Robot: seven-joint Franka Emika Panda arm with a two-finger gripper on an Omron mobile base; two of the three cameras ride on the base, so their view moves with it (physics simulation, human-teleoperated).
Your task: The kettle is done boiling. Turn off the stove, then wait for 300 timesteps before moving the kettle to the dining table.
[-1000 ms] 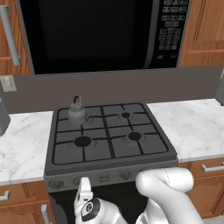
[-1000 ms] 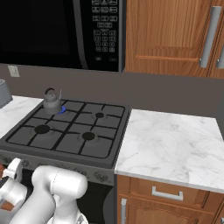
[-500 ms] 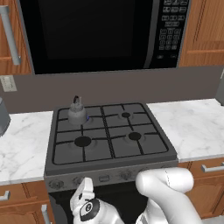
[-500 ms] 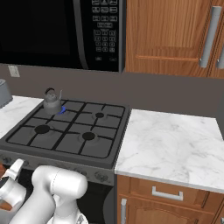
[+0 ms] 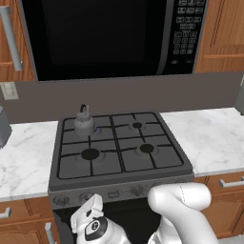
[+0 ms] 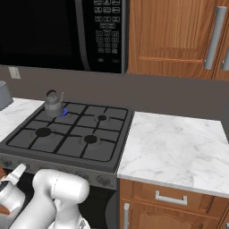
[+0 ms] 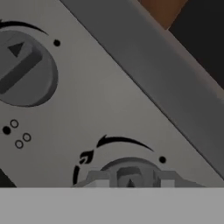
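Dark grey gas stove (image 5: 119, 152) sits between white marble tables (image 6: 174, 145); the small dark-grey metal kettle (image 5: 84, 120) stands on its rear left burner. The gripper (image 5: 90, 209) is by the front knobs (image 7: 22, 70), its jaws' state unclear.

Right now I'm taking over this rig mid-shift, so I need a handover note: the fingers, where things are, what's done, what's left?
Gripper: low at the stove front panel, aimed at a knob; whether the fingers are open or shut cannot be told.
Kettle: on the rear left burner, with a blue flame beside its base.
Done: nothing confirmed; the burner looks lit.
Left: turn the burner off, wait, then carry the kettle to the dining table.
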